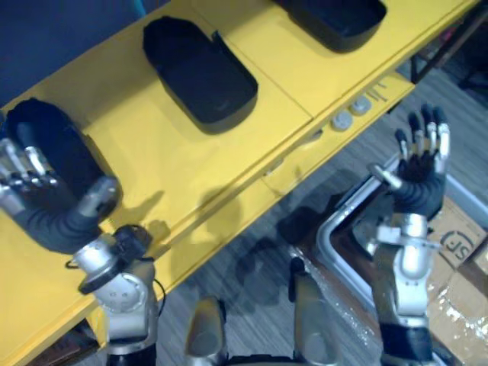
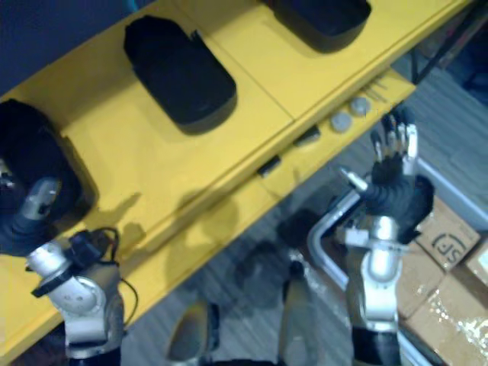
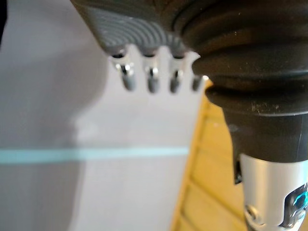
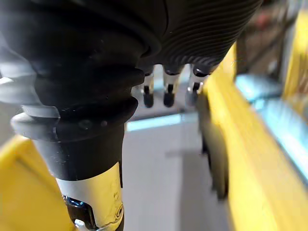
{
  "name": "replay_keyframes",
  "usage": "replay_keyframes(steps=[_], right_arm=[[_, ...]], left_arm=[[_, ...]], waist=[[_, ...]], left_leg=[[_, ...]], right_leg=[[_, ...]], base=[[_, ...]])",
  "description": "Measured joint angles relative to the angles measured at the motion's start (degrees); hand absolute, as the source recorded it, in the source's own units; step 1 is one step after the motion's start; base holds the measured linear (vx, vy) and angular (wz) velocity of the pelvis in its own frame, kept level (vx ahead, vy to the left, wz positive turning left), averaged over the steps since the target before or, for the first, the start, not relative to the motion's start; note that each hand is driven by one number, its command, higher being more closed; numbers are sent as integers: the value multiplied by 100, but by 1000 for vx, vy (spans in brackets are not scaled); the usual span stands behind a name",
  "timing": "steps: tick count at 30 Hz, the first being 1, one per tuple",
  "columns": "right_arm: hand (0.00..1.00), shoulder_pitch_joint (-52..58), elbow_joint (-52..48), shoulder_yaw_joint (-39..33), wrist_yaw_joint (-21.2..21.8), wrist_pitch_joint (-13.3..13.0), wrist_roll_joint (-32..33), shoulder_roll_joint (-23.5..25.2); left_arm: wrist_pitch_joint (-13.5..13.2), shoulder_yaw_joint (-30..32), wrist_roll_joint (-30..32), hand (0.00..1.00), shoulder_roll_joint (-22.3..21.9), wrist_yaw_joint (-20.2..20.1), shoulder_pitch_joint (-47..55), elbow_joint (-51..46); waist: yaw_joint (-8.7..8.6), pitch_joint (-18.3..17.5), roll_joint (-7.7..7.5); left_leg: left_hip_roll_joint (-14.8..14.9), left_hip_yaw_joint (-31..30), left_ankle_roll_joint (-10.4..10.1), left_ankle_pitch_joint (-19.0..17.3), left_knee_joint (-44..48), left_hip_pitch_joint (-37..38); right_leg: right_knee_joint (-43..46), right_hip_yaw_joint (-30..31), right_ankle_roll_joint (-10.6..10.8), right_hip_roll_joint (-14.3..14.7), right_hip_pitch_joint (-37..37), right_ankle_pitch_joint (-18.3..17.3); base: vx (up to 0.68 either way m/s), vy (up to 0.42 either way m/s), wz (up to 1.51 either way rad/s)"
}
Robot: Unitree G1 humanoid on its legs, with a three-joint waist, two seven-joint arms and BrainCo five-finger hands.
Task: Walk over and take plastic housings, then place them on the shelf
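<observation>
Three black plastic housings lie on the yellow shelf (image 1: 290,69): one at the left (image 1: 57,137), one in the middle (image 1: 202,72), one at the far right (image 1: 335,19). My left hand (image 1: 46,210) rests over the near edge of the left housing, its fingers (image 3: 151,79) straight and its thumb spread beside it, curled round nothing. My right hand (image 1: 419,171) is raised in the air off the shelf's right front corner, above the floor. Its fingers (image 4: 168,94) are straight and it is empty.
Two grey round discs (image 1: 349,114) sit on the shelf's lower front ledge. Cardboard boxes (image 1: 457,244) stand in a plastic tub on the floor under my right hand. A dark blue panel (image 1: 53,30) runs behind the shelf.
</observation>
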Motion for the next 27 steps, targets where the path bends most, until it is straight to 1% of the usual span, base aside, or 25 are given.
replay_keyframes(steps=[1, 2, 3, 4, 5, 6, 7, 8, 9, 10, 11, 12, 13, 14, 16, 17, 19, 20, 21, 22, 23, 24, 25, 26, 27], right_arm=[[0, 286, 3, -61, 99, 1, 37, 75], [0, 647, 4, -178, 306, 1, 81, 189], [0, 803, 3, -215, 363, -3, 81, 225], [0, 943, 2, -275, 448, -6, 84, 243], [0, 1078, 1, -296, 515, -23, 82, 248], [0, 1122, 2, -298, 554, -38, 79, 248], [0, 1154, 3, -297, 569, -74, 73, 251], [0, 1116, 6, -235, 576, -159, 49, 256], [0, 1103, 12, -230, 575, -176, 27, 258], [0, 1010, 49, -192, 553, -189, -49, 257], [0, 784, 174, -90, 491, -190, -104, 257], [0, 686, 255, -31, 446, -187, -162, 256], [0, 584, 313, 76, 395, -159, -236, 269], [0, 525, 312, 118, 367, -149, -273, 277], [0, 462, 309, 208, 304, 68, -274, 242], [0, 473, 310, 212, 313, 98, -273, 241], [0, 619, 311, 167, 329, 137, -264, 228], [0, 619, 310, 155, 337, 168, -266, 219], [0, 618, 310, 117, 349, 248, -273, 181], [0, 658, 309, 45, 362, 306, -266, 131], [0, 682, 310, 0, 359, 339, -256, 92], [0, 711, 316, -80, 348, 427, -196, 28], [0, 711, 403, -171, 356, 472, -3, -16], [0, 714, 518, -222, 369, 486, 87, -60], [0, 701, 756, -369, 383, 502, 213, -136]], left_arm=[[3, 4, 9, 0, 5, -13, 127, -7], [27, 29, 9, 0, 22, -5, 188, -12], [35, 71, 11, 0, 45, -8, 165, -13], [53, 165, 14, 0, 107, -12, 75, -2], [67, 259, -3, 0, 228, -17, -5, 2], [77, 288, -2, 0, 280, -19, -39, 2], [153, 391, -27, 0, 357, -23, -53, 1], [279, 495, -83, 0, 420, -32, -59, 18], [290, 511, -108, 0, 423, -35, -58, 27], [324, 602, -221, 0, 417, -44, -24, 38], [405, 719, -269, 0, 412, -42, 36, 110], [440, 768, -266, 0, 412, -35, 75, 154], [495, 853, -257, 0, 411, 3, 128, 208], [520, 867, -255, 0, 396, 26, 134, 239], [546, 864, -219, 0, 114, 96, 128, 296], [540, 863, -215, 0, 66, 127, 122, 296], [488, 881, -219, 0, -31, 228, 48, 296], [489, 876, -222, 0, -40, 249, 47, 297], [491, 864, -239, 0, -56, 236, 57, 301], [511, 831, -339, 0, -106, 144, 107, 324], [524, 800, -447, 0, -152, 65, 153, 352], [655, 757, -532, 0, -242, -128, 262, 424], [820, 577, -523, 0, -248, -399, 464, 599], [932, 439, -517, 0, -244, -564, 587, 700], [1090, 194, -541, 0, -235, -801, 750, 888]], waist=[[-31, -2, -3], [-151, -10, 20], [-203, -41, 39], [-344, -41, 39], [-490, -94, 18], [-512, -125, 25], [-510, -283, 19], [-425, -456, -10], [-407, -488, -26], [-334, -584, -92], [-221, -679, -207], [-184, -725, -228], [-111, -795, -324], [-103, -808, -347], [-100, -830, -202], [-125, -849, -169], [-158, -861, -119], [-173, -861, -112], [-240, -855, -98], [-293, -837, -55], [-291, -841, -26], [-270, -835, -2], [-267, -835, 16], [-271, -855, 48], [-276, -929, 203]], left_leg=[[-54, 351, 84, 2, -151, 258], [-106, 871, 359, 198, -579, 554], [-116, 1089, 420, 316, -772, 644], [-141, 1293, 507, 470, -1002, 753], [-176, 1498, 603, 684, -1330, 866], [-182, 1601, 618, 790, -1487, 927], [-181, 1819, 648, 990, -1778, 967], [-180, 2096, 648, 1189, -2056, 928], [-179, 2156, 647, 1219, -2085, 910], [-174, 2346, 633, 1294, -2164, 841], [-135, 2673, 581, 1351, -2178, 749], [-90, 2794, 564, 1361, -2128, 669], [-23, 2976, 533, 1378, -2021, 532], [21, 3041, 509, 1390, -1947, 453], [263, 3217, 331, 1502, -1897, 373], [333, 3265, 308, 1516, -1881, 381], [561, 3280, 263, 1543, -1768, 466], [624, 3270, 263, 1543, -1706, 478], [739, 3209, 263, 1543, -1514, 477], [831, 3041, 266, 1545, -1335, 483], [850, 2892, 286, 1556, -1251, 481], [853, 2575, 386, 1619, -989, 446], [782, 2204, 338, 1540, -852, 321], [698, 2015, 269, 1505, -1077, 326], [611, 1827, 258, 1614, -1478, 377]], right_leg=[[-340, -82, -69, -42, 118, 380], [-1347, -573, -277, -114, 422, 1485], [-1692, -789, -263, -115, 496, 1920], [-1279, -1264, -420, -167, 457, 1706], [-296, -1692, -820, -305, 381, 925], [132, -1832, -843, -370, 402, 600], [750, -2080, -859, -528, 451, 4], [1076, -2301, -903, -758, 670, -479], [1111, -2341, -909, -805, 716, -538], [1139, -2470, -897, -977, 867, -723], [1027, -2657, -912, -1216, 1141, -848], [914, -2741, -907, -1300, 1246, -846], [574, -2788, -828, -1381, 1422, -740], [320, -2823, -651, -1317, 1456, -736], [-144, -3029, -593, -1011, 1429, -726], [-254, -3039, -590, -926, 1452, -727], [-739, -3036, -587, -600, 1647, -729], [-824, -3035, -587, -534, 1689, -729], [-947, -3017, -587, -425, 1754, -729], [-999, -2974, -590, -330, 1817, -731], [-1000, -2908, -594, -294, 1822, -733], [-1045, -2702, -597, -282, 1861, -732], [-1186, -2566, -587, -313, 1978, -724], [-1215, -2537, -563, -312, 1978, -710], [-1223, -2495, -539, -276, 1953, -697]], base=[[-224, 292, -197], [-253, 226, -165], [-283, 199, -139], [-256, 177, -88], [-236, 167, -75], [-186, 131, -85], [-148, 97, -106], [-129, 74, -99], [-108, 28, -97], [-112, -53, -107], [-108, -89, -120], [-101, -121, -128], [-68, -162, -83], [-54, -179, -96], [-59, -237, -81], [-45, -234, -67], [-11, -196, -68], [-5, -199, -66], [-11, -167, -52], [-13, -151, -51], [-30, -107, -62], [-39, -54, -67], [-36, -21, -65], [-18, 22, -49], [-9, 75, -54]])
